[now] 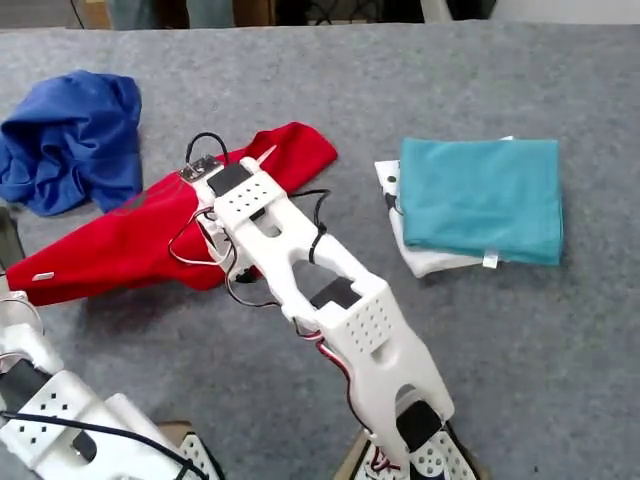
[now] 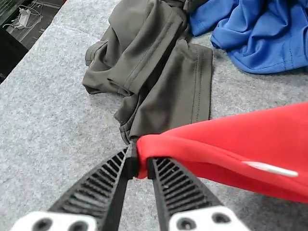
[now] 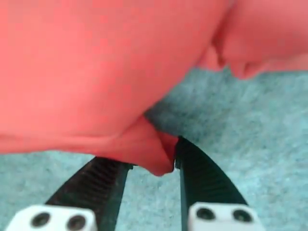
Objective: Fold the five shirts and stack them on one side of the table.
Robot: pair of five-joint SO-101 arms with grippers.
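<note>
A red shirt (image 1: 150, 235) lies stretched in a diagonal band left of the table's middle. My left gripper (image 2: 139, 164) is shut on one folded end of the red shirt (image 2: 231, 144), at its near-left tip beside the left arm (image 1: 20, 335). My right gripper (image 3: 156, 161) is closing on a fold of the red shirt (image 3: 96, 72), under the right arm's wrist (image 1: 245, 195) near the shirt's far end. A crumpled blue shirt (image 1: 70, 135) lies at the far left. A folded teal shirt (image 1: 480, 198) rests on a folded white shirt (image 1: 425, 258) at the right.
A rumpled olive shirt (image 2: 154, 62) lies just beyond the left gripper, next to the blue shirt (image 2: 260, 33); a sliver of the olive shirt (image 1: 8, 235) is at the left edge. Grey felt table (image 1: 520, 350) has bare room at the near right.
</note>
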